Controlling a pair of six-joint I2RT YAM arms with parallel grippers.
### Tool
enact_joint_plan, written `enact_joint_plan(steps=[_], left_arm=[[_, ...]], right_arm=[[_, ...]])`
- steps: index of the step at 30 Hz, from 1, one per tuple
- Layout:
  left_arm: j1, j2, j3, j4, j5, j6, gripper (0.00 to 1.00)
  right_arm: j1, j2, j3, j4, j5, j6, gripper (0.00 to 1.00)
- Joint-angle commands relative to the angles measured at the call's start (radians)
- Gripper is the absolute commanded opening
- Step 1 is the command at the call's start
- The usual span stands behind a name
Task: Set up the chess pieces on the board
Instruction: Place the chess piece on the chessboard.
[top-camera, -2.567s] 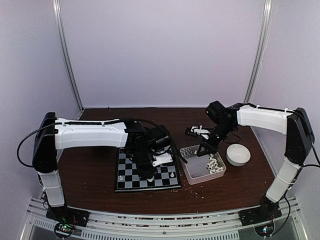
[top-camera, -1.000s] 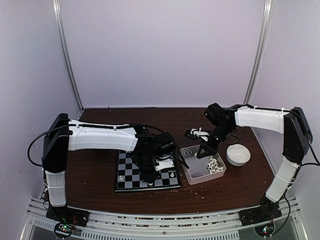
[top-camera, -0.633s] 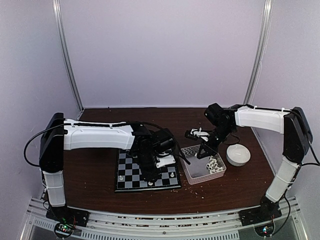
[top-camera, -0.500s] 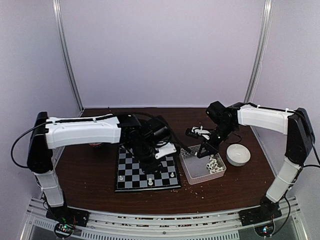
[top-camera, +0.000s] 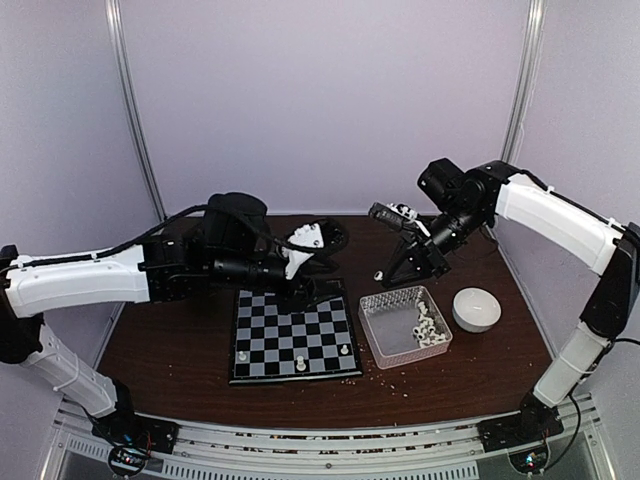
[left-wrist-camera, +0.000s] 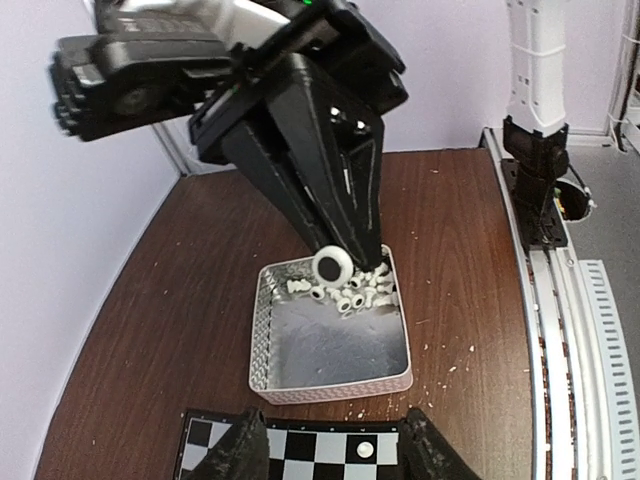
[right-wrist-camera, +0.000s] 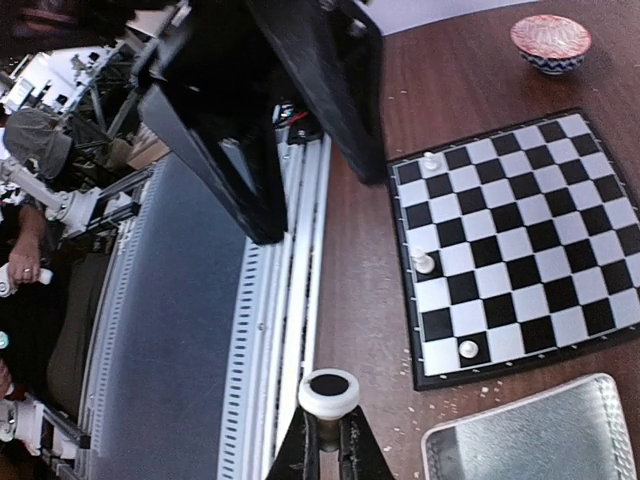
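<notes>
My right gripper (right-wrist-camera: 328, 440) is pinched shut on one white chess piece (right-wrist-camera: 328, 392), raised near the tray (top-camera: 372, 332). Left gripper (left-wrist-camera: 335, 458) is partly open, empty, above the board (top-camera: 295, 335), three pieces (top-camera: 300, 366) standing there.

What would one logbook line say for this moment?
left gripper: open, empty, near board | right gripper: shut on chess piece, raised | board: three pieces standing | tray: more pieces

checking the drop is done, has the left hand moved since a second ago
Yes: the left hand has risen well up from the near squares of the board.
</notes>
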Motion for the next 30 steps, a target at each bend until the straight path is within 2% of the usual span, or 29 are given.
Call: enact_joint_plan(steps=[1,8,13,17,24,30], left_arm=[[0.003,-0.014,-0.083,0.266,0.161,0.186,0.45],[-0.009,-0.029,-0.101,0.282,0.223,0.320,0.40],[-0.034,0.002,-0.053,0.186,0.252,0.386,0.34],[-0.062,0.020,-0.020,0.101,0.281,0.443,0.34],[-0.090,0.054,0.010,0.043,0.201,0.476,0.35],[-0.092,0.075,0.035,0.041,0.194,0.485,0.35]], right_arm=[[0.056,0.040,0.066,-0.225,-0.116,-0.133,0.02],[0.133,0.071,0.064,-0.235,-0.100,-0.128,0.02],[0.150,0.118,0.116,-0.275,-0.112,-0.143,0.03],[0.151,0.156,0.162,-0.348,-0.119,-0.208,0.03],[0.151,0.174,0.168,-0.370,-0.122,-0.227,0.03],[0.157,0.172,0.163,-0.376,-0.119,-0.228,0.03]])
